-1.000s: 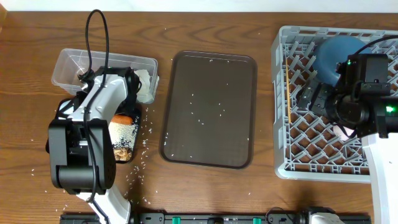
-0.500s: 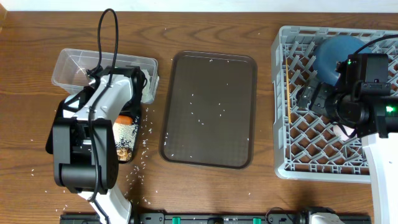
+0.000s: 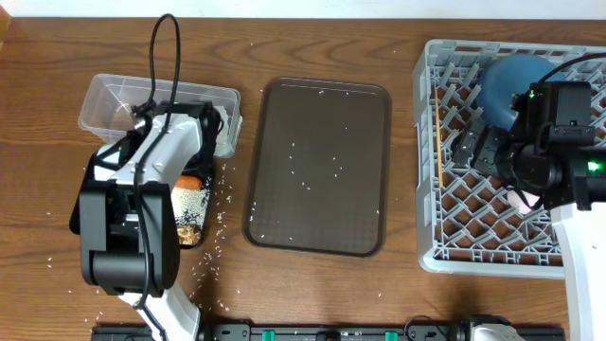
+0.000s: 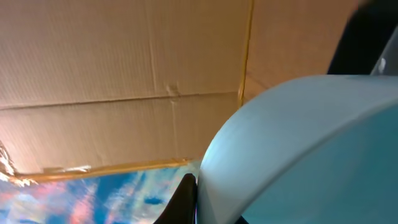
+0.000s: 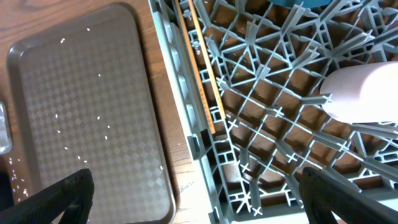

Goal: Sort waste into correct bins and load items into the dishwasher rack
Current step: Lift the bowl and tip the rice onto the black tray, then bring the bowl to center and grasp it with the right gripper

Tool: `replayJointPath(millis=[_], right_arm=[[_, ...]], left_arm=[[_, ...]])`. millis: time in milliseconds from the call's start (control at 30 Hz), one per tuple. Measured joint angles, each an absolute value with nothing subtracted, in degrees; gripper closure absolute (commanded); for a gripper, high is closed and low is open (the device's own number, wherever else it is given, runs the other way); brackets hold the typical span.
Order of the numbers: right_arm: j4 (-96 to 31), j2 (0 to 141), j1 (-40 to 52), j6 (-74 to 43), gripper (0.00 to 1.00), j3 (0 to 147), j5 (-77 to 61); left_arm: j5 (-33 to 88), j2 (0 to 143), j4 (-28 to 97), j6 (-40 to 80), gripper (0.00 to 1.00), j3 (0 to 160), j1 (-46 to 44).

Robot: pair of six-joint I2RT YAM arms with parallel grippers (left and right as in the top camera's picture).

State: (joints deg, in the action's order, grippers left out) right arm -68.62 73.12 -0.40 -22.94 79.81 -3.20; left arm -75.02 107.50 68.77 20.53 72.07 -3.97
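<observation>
Rice grains (image 3: 192, 201): a loose white heap in the black tray (image 3: 187, 235), with strays across the wooden desk (image 3: 57, 57); they scatter easily, so any tipping should be slow.
Carrot (image 3: 192, 180): smooth orange piece at the tray's far end, touching the rice and half under the left arm.
Left gripper (image 3: 208, 121): pressed together at the near rim of the clear tub (image 3: 123, 95). What it pinches, if anything, I cannot tell. Its wrist view shows only a pale curved surface and cardboard overhead.
Step in hand: probably emptying waste into a bin. Keep the wrist inside the tub's walls, and don't knock its thin plastic rim.
Serving tray (image 3: 317, 166): flat, dark brown, with a diamond texture. It sits between bins and rack, speckled with rice.
Right gripper (image 5: 205, 202): spread wide and holding nothing, above the rack's left edge.
Dishwasher rack (image 3: 454, 251): rigid grey lattice with upright pegs.
Pink cup (image 5: 367, 93): smooth and rounded, lying among the pegs.
Chopsticks (image 5: 202, 74): thin wood in the left channel.
Blue dish (image 3: 511, 80): matte and domed, at the far end.
</observation>
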Motion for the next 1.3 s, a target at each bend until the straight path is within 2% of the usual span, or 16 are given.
replayJointPath(millis=[200,333,567,800,933,1100,1300], right_arm=[[-68.9,73.1,-0.4,-22.9,0.01,79.8,-3.2],[-69.1,73.1,-0.4,-22.9,0.01,79.8,-3.2],[-69.0,73.1,-0.4,-22.5,0.01,79.8,-3.2],[-68.9,73.1,-0.4,-22.3,0.01,79.8,-3.2],[-68.9,73.1,-0.4,-22.3,0.01,79.8,-4.1],[-67.8,73.1,-0.4,-21.5,0.03,79.8,-8.8],[-62.0,73.1,-0.1,-16.6,0.12,79.8,-26.1]], left_arm=[[-73.6,107.0,66.8,18.1,0.94,72.1,-5.4],[-71.6,107.0,71.3,18.8,0.94,72.1,-6.1],[-74.0,106.8,69.6,18.0,0.94,72.1,-6.0],[-70.5,103.9,74.7,20.1,0.94,72.1,-7.1],[-61.3,97.9,76.1,19.9,0.94,75.6,-8.5],[-42.5,88.8,74.8,18.4,0.94,86.0,-10.9],[-17.6,77.8,64.3,18.0,0.94,92.1,-18.1]])
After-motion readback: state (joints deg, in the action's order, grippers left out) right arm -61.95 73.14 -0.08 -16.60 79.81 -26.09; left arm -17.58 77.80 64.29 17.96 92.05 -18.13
